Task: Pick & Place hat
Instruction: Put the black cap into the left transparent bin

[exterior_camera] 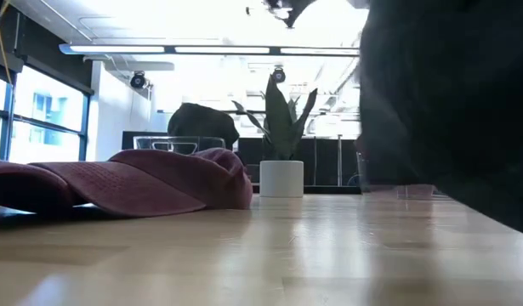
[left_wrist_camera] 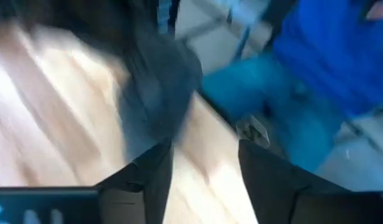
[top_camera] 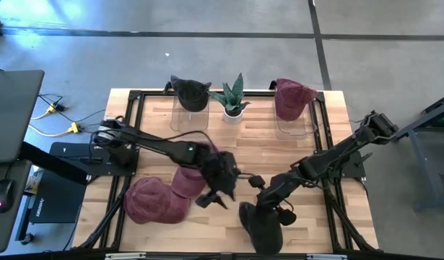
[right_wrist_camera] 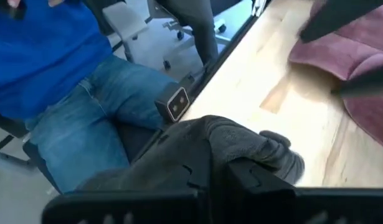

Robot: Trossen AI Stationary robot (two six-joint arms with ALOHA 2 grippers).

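A black hat (top_camera: pixel 263 227) sits near the table's near edge and fills the right of the low view (exterior_camera: pixel 448 102). My right gripper (top_camera: pixel 268 204) is above it and shut on it (right_wrist_camera: pixel 219 177). Two maroon hats lie flat on the table's left half, crown up on the wood (exterior_camera: pixel 133 183). My left gripper (top_camera: pixel 216 198) hovers just right of the maroon hats. Its fingers are open (left_wrist_camera: pixel 207 180) and hold nothing. Its wrist view is blurred, with the black hat (left_wrist_camera: pixel 155 93) ahead. My right gripper holds the black hat by a bunched fold of its fabric (right_wrist_camera: pixel 241 142), pinched between the two fingers. The fingers slant down toward the table's near edge. The hat bulges out ahead of the fingertips. I cannot tell whether its lower part rests on the table.
Along the far edge stand a clear stand bearing a second black hat (top_camera: pixel 190 92), a potted plant (top_camera: pixel 232 97) and a clear stand bearing a third maroon hat (top_camera: pixel 292 97). A person in a blue top and jeans (right_wrist_camera: pixel 85 106) sits just beyond the near edge.
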